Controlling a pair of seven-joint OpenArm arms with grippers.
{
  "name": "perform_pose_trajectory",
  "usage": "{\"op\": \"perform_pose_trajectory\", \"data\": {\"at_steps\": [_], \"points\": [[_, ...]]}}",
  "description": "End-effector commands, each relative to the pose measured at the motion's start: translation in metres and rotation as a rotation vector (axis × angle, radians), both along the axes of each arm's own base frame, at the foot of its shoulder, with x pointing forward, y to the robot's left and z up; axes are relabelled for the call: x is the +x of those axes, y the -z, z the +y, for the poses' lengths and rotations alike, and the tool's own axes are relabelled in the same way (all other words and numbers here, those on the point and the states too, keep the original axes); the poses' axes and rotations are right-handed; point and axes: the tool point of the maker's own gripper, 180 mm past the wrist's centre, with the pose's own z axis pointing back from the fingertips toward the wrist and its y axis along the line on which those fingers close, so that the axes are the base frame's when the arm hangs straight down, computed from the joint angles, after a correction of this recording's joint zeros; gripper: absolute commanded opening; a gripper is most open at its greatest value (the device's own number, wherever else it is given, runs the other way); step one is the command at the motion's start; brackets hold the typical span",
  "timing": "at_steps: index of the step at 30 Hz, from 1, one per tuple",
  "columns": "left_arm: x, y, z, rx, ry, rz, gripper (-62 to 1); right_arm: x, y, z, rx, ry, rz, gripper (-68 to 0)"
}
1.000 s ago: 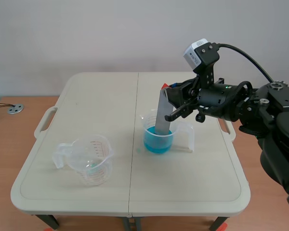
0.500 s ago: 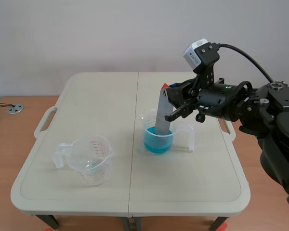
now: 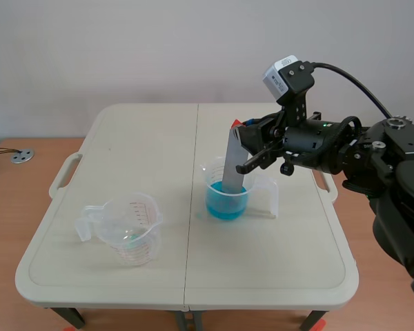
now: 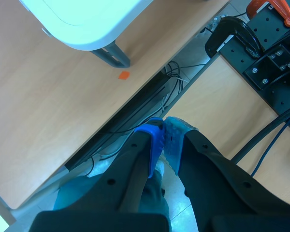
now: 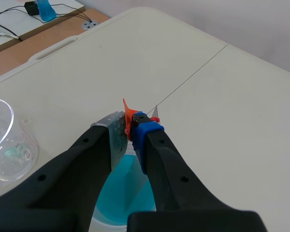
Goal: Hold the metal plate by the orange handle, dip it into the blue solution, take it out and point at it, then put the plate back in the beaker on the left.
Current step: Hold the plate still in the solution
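Note:
The grey metal plate [image 3: 233, 164] stands tilted in the beaker of blue solution [image 3: 227, 193] at the table's middle, its lower end in the liquid. My right gripper [image 3: 244, 132] is shut on the plate's orange handle [image 5: 128, 119], above the blue solution [image 5: 128, 191] in the right wrist view. An empty clear beaker [image 3: 129, 228] stands at the front left; its rim [image 5: 2, 137] shows beside my right gripper. My left gripper [image 4: 163, 137] is shut on nothing, off the table over the floor, and is not in the scene view.
The white folding table [image 3: 124, 148] has a centre seam and side handles. In the left wrist view, a table corner [image 4: 82, 24], floor cables and a black metal frame [image 4: 261, 58] show. A small blue object [image 5: 44, 9] sits on a side desk.

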Motion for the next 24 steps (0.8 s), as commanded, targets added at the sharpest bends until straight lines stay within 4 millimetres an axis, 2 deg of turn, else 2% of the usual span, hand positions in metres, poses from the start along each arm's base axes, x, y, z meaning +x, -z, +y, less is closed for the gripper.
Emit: {"op": "perform_pose_trajectory", "data": {"at_steps": [1,6,12,24], "points": [[0.003,-0.002,-0.004,-0.018,-0.001,-0.012,-59.7,0.003,-0.006,0.002,0.005,-0.011,-0.013,-66.2],[0.003,-0.002,-0.004,-0.018,-0.001,-0.012,-59.7,0.003,-0.007,0.002,0.01,-0.011,-0.015,-66.2],[0.003,-0.002,-0.004,-0.018,-0.001,-0.012,-59.7,0.005,-0.017,0.001,0.04,-0.005,-0.039,-66.2],[0.004,-0.003,-0.005,-0.02,0.002,-0.015,-59.7,0.005,-0.055,0.006,0.021,-0.024,-0.145,-66.2]]}}
